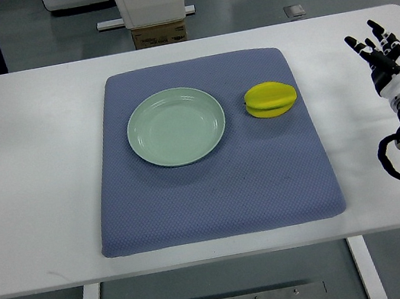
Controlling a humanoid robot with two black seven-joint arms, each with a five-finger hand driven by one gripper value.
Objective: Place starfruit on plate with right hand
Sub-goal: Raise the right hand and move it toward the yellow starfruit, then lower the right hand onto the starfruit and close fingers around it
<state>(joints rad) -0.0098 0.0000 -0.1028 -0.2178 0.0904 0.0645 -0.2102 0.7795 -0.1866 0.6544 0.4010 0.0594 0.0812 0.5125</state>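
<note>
Starfruit lies on the blue mat, just right of the empty plate. Right hand hovers over the worktop edge, fingers spread, holding nothing. Approach step pending: next move requires reaching left toward the fruit

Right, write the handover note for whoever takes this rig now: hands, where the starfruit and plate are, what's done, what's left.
Right hand: open, fingers spread, holding nothing, over the bare table at the right edge, off the mat.
Left hand: not in view.
Starfruit: lying on the blue mat, just right of the plate, not touching it.
Plate: light green, empty, on the mat left of centre.
Done: nothing yet; the fruit is not grasped.
Left: reach left to the starfruit, grasp it, set it on the plate.
</note>
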